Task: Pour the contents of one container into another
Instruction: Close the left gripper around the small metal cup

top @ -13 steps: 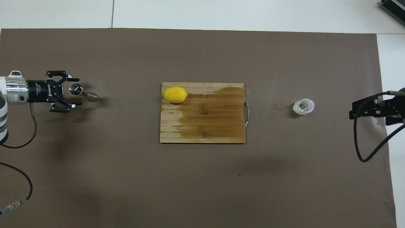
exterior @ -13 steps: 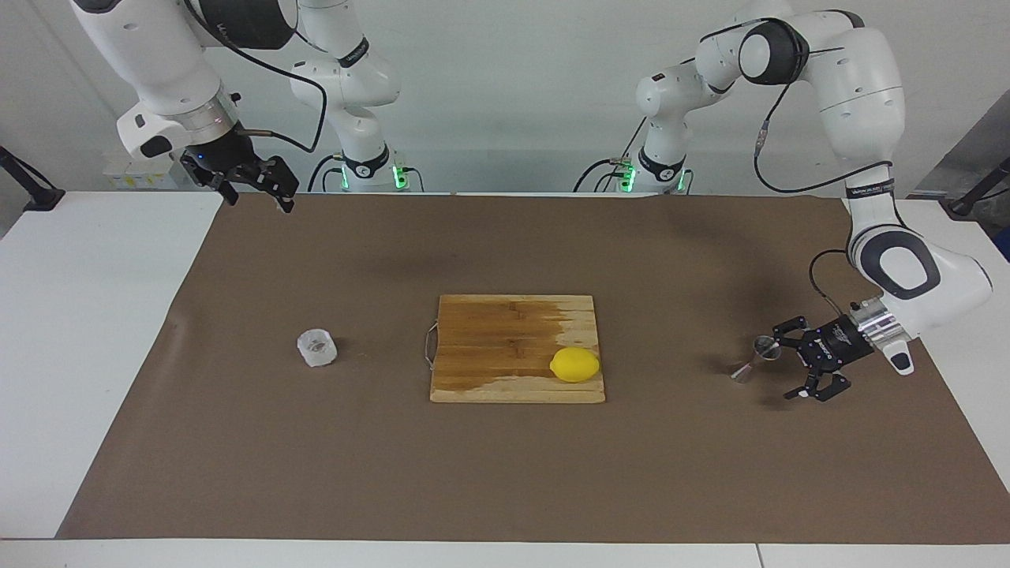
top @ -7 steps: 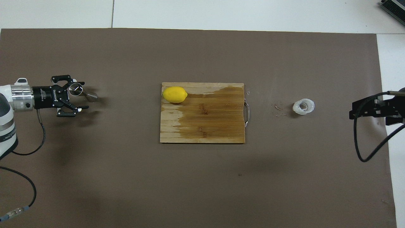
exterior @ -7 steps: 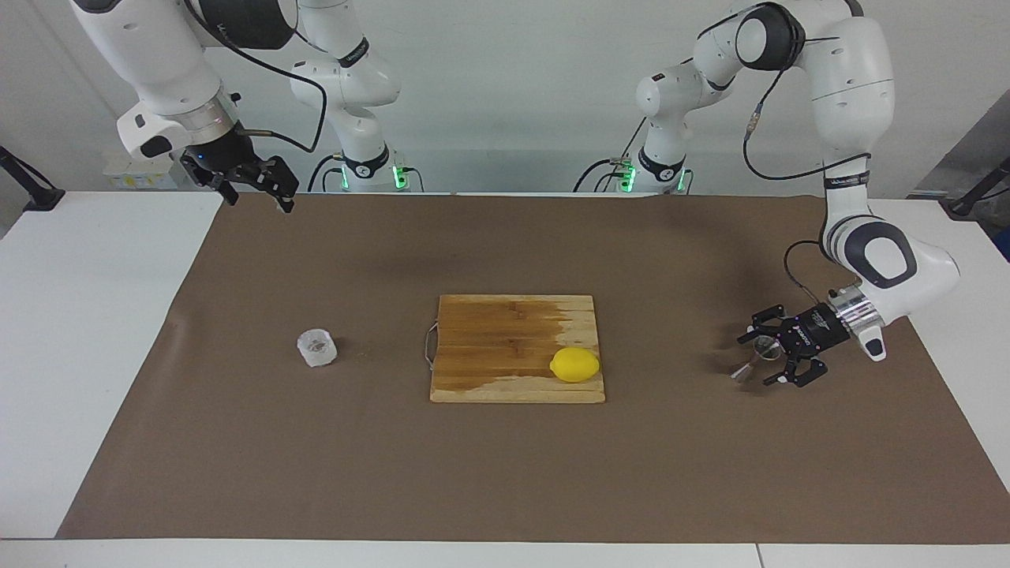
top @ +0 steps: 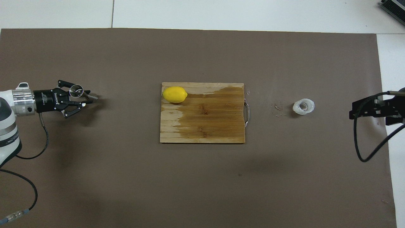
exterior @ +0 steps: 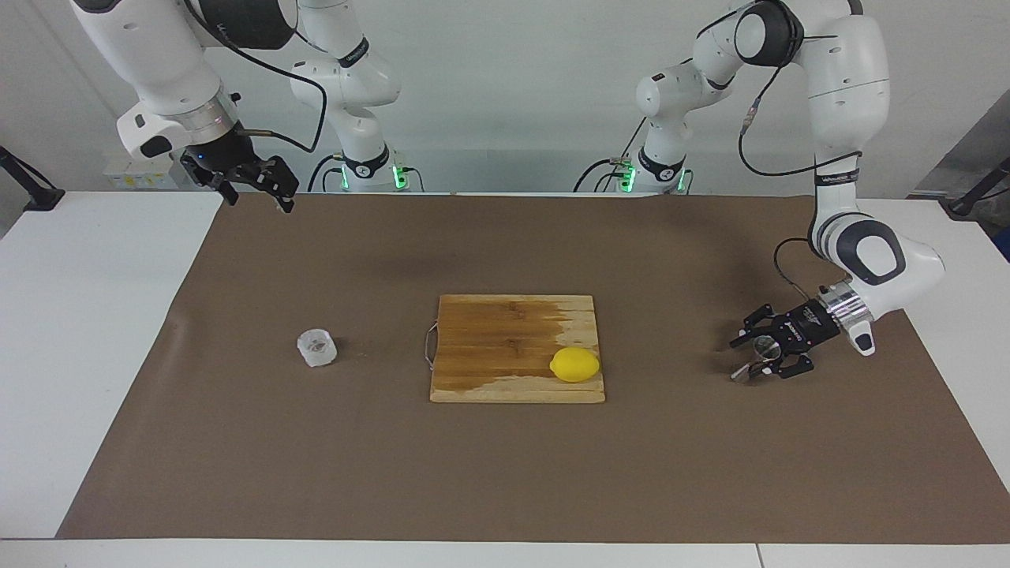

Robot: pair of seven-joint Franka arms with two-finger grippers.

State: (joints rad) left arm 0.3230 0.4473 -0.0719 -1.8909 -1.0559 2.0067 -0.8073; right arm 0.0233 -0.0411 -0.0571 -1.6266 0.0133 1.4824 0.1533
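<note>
Moved: left gripper [exterior: 759, 356] has been brought in around the jigger [exterior: 756, 356], well off the cutting board [exterior: 505, 331] toward the left arm's end; jaws closing on it.
Cup [exterior: 317, 348]: toward the right arm's end.
Right gripper [exterior: 260, 185]: parked, jaws apart.
Advice: jigger should be lifted level.

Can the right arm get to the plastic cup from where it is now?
Probably yes. The right tool hangs over the mat's edge at its own end of the table, and the plastic cup stands alone on bare mat there, with the cutting board well off to one side.
</note>
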